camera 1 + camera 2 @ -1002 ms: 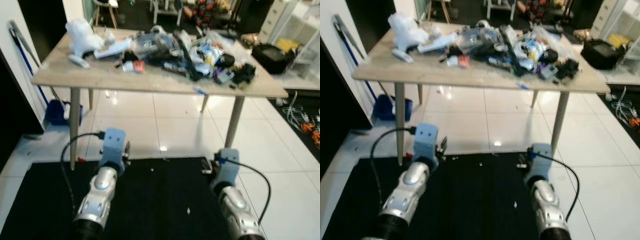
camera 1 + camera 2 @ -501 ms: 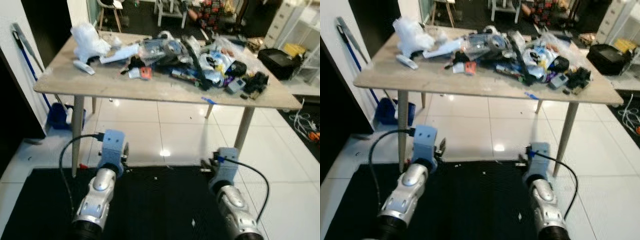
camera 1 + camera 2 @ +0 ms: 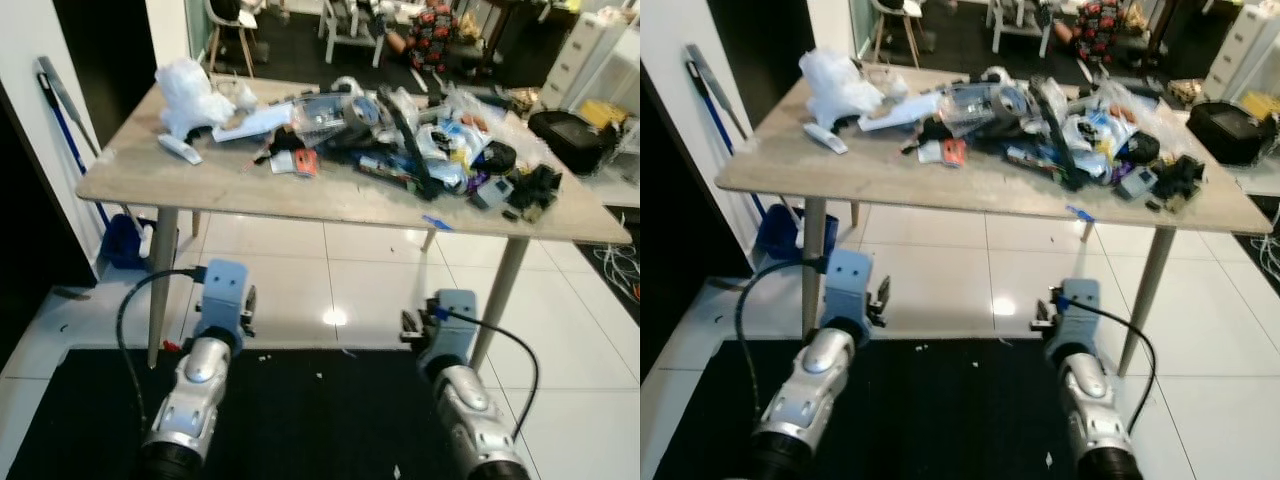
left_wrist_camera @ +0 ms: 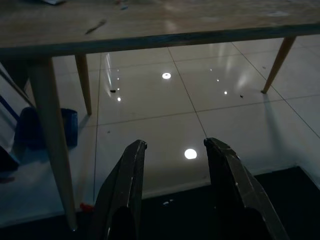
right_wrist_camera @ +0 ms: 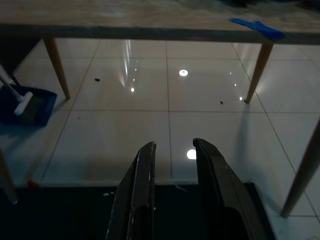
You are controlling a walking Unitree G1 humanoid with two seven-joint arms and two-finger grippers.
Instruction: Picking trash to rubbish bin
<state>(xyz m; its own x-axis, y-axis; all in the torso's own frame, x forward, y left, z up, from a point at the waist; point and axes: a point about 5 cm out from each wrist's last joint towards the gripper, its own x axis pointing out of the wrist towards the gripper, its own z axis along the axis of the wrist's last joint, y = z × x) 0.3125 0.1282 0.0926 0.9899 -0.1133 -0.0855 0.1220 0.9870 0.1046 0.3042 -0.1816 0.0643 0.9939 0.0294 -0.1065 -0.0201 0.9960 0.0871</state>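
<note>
Both pincers hang empty below the tabletop (image 3: 240,190): left pincer (image 4: 175,150) with fingers well parted, right pincer (image 5: 174,150) only narrowly parted. By my judgement nothing is picked yet; the trash heap (image 3: 400,135), from white crumpled bag (image 3: 190,90) rightward, lies untouched.

You face a wooden table (image 3: 230,185) on glossy white floor tiles (image 3: 290,280), a black mat (image 3: 300,420) underfoot, white wall (image 3: 25,60) left
</note>
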